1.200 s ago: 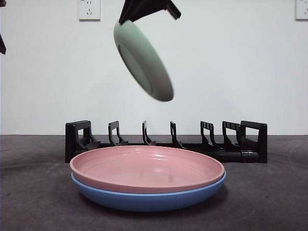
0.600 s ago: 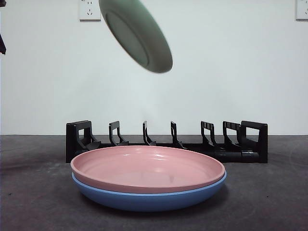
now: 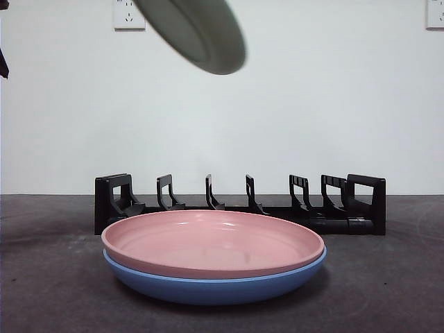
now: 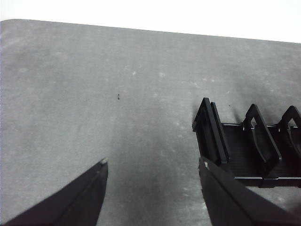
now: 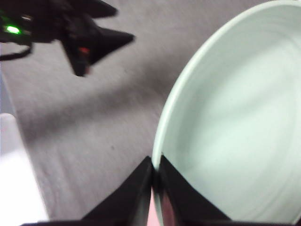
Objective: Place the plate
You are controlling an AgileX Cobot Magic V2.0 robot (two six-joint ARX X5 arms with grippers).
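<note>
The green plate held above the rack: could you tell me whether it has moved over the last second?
Yes. The green plate has risen, farther above the rack, toward the wall socket.

held plate (image 3: 198,35) tilted, high above the table (image 3: 388,277), left of centre; rack (image 3: 239,205) behind stacked plates | upper plate (image 3: 211,243) nested in lower plate (image 3: 215,288), front centre | wall socket (image 3: 128,14) behind

A dark grey, faintly speckled desk (image 3: 55,277) runs back to a white wall. Directly on it rest a black slotted plate rack (image 3: 239,205) and a blue plate (image 3: 215,283), which carries a pink plate (image 3: 211,243) nested in it. The blue plate sits just in front of the rack. The rack's end post lies near the left hand (image 4: 153,188), beyond its spread jaws.
</note>
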